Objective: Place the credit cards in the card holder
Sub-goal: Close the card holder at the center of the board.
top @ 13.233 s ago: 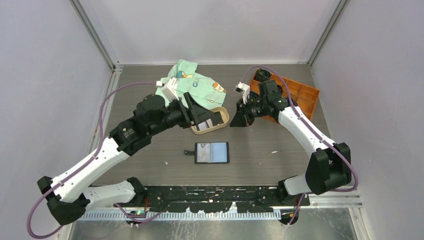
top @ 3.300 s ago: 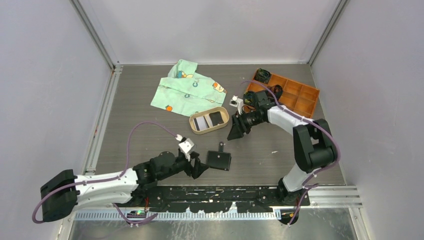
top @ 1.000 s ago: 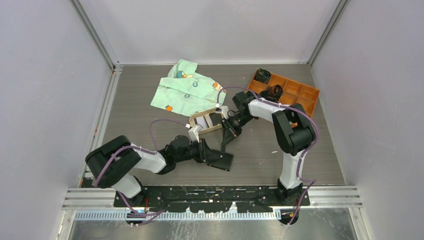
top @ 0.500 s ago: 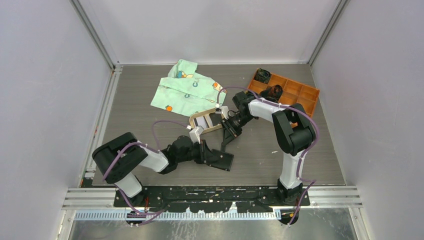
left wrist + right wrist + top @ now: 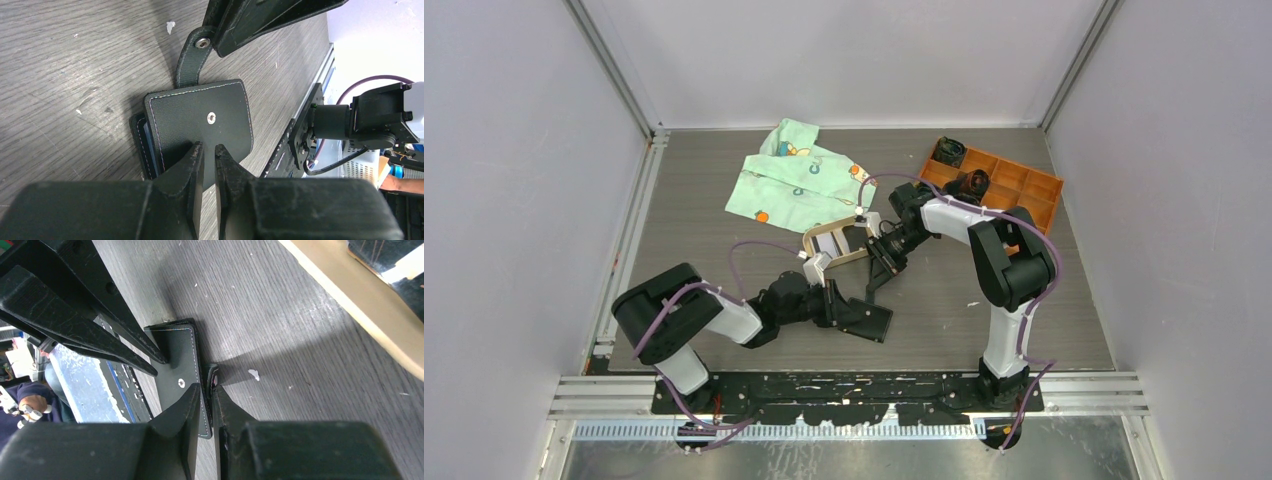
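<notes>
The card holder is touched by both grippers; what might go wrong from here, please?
The right gripper has only the thin snap tab of the card holder, which may slip out if pulled.
The left gripper presses on the closed cover, so the holder could drag instead of opening.
The credit cards lie in the tan tray, with neither gripper free.

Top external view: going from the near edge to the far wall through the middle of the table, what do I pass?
card holder → tan tray → green cloth
</notes>
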Available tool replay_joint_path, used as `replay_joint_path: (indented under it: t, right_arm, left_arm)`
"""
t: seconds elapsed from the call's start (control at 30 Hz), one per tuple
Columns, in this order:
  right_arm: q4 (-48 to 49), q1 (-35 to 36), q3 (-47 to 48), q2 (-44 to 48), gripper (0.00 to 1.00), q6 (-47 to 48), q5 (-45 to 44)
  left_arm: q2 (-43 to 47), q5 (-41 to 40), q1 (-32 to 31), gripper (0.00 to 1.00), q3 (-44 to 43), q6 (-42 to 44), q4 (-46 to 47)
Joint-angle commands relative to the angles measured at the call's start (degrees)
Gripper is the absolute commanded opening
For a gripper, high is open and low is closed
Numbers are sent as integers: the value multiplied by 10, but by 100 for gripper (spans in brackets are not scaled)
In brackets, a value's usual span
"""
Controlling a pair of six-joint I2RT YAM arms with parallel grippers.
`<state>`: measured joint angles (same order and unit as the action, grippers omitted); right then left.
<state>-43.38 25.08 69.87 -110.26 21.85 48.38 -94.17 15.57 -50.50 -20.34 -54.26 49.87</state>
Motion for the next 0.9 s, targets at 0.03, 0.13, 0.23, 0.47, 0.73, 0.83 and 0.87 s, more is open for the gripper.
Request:
replay_joint_path:
  t: [0.03,0.13,0.23,0.47,0.73,0.83,0.87]
  right_arm:
    - [-1,1,22,24,21,-5,25]
    - [-1,1,23,24,20,-6,23]
    - [0,1,21,25,17,-6,21]
    - [-4,1,20,28,6,7,12]
    - [-12,8,0,66,1,74,-4]
    - [-8,17,-13,89,1,105,-15]
    - [-6,22,-18,99,1,113,-20]
  left_arm:
    - [-4,2,-2,15,-6,-1,12]
    - [-2,2,-1,15,-5,-1,10]
    - [-2,1,-1,15,-4,-1,10]
    - [9,1,-1,15,-1,-4,9]
    - [48,9,-1,17,8,-22,8]
    - [66,13,-3,19,13,-30,8]
    - [70,14,-4,19,15,-32,8]
